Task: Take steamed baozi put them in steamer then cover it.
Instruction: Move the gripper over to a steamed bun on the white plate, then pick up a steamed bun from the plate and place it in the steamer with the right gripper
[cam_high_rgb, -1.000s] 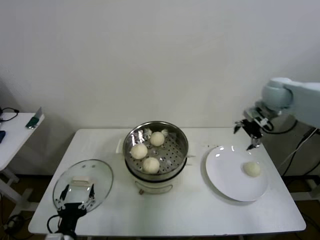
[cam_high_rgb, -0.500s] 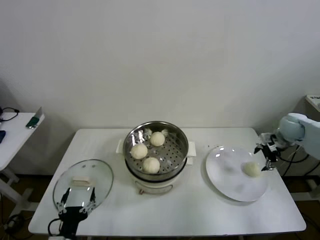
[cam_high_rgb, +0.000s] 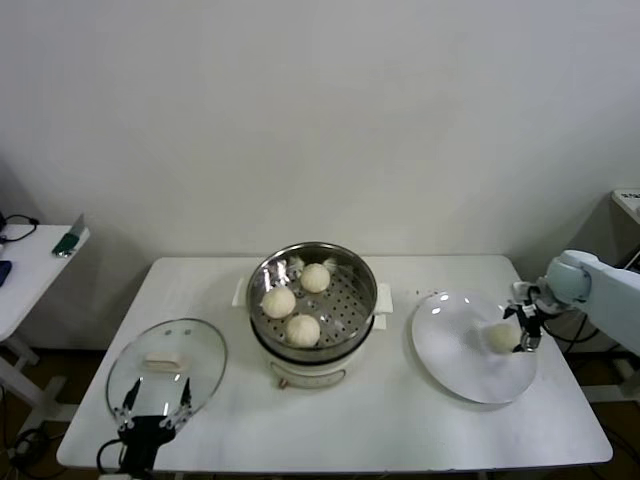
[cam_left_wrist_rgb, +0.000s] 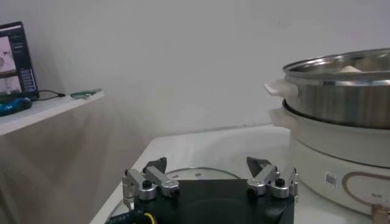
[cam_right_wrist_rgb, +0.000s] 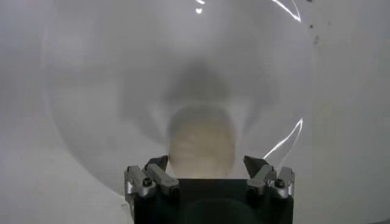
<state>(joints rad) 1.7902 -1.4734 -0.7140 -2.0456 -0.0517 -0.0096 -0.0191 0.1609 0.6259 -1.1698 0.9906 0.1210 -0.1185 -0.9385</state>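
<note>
Right hand (cam_right_wrist_rgb: 207, 173) spread apart around last pale round baozi (cam_high_rgb: 501, 338) on flat white plate (cam_high_rgb: 450, 355); three cream buns (cam_high_rgb: 302, 328) inside shiny steel steamer (cam_high_rgb: 352, 300). Left hand (cam_high_rgb: 155, 417) apart, parked beside clear glass lid (cam_high_rgb: 195, 345) on white bench (cam_high_rgb: 400, 420).

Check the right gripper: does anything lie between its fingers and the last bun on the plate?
Nothing: the right wrist view shows the open right gripper with the bun directly ahead between its fingers on the bare white plate.

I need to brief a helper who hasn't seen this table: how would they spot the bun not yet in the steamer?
On the white table, find the flat white plate on the robot's right, beside the steel steamer. The last bun lies alone on it; the other three sit in the steamer.
</note>
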